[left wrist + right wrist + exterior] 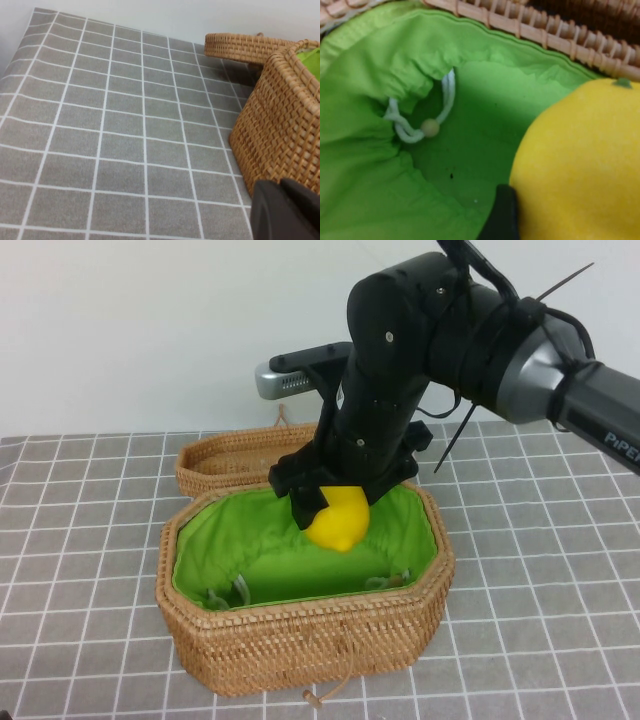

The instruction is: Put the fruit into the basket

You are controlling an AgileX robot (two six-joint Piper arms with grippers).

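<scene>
The yellow fruit hangs over the open mouth of the wicker basket, above its green lining. My right gripper is shut on the fruit, a black finger on each side. In the right wrist view the fruit fills the near side, with one black finger against it and the green lining below. My left gripper shows only as a dark mass in the left wrist view, low beside the basket's outer wall. It is out of the high view.
The shallow wicker lid leans behind the basket and shows in the left wrist view. A white drawstring with a bead lies inside the lining. The grey checked cloth covers the table around the basket.
</scene>
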